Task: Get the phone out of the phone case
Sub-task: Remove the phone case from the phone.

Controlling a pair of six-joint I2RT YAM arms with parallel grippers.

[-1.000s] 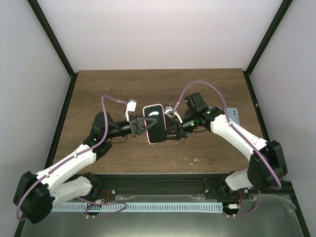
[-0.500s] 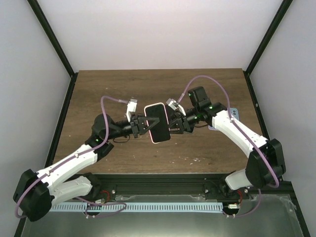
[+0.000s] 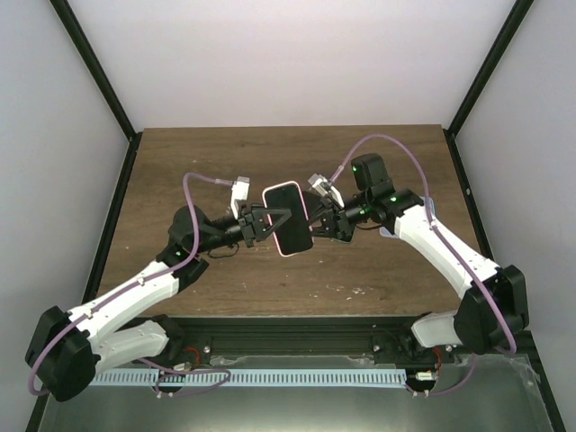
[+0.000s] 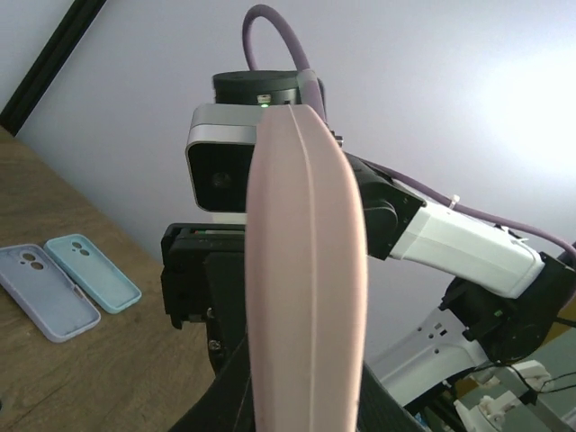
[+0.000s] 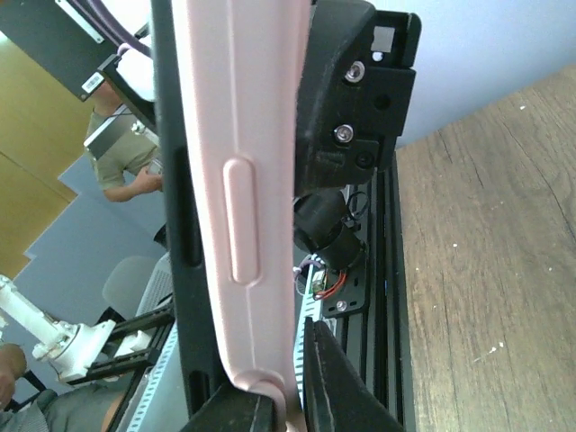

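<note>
left hand (image 3: 270, 225) is closed on the left side of the pink phone case (image 3: 281, 241), with the phone (image 3: 290, 219) inside it. it holds the pair up off the worktop (image 3: 198, 162), above its middle, with the dark screen facing up toward the top camera. right hand (image 3: 317, 225) comes in from the opposite side and is closed too, its tips pinched on the right edge of the case.

in the right wrist view the case runs top to bottom through the picture, edge-on. the phone's black side lies along its left, and a long raised button bump shows on the pink rim. the case's rounded lower end sits between the two dark fingers (image 5: 337, 387) at the bottom of that view. the left hand's black body is just behind the case.

from the left wrist camera the pink back of the case rises edge-on from between that hand's own fingers, and the right arm's wrist camera looks back at it from close behind.

two spare cases lie flat on the worktop, side by side near its right edge: a lavender case (image 4: 47, 292) and a light blue case (image 4: 94, 273).
</note>
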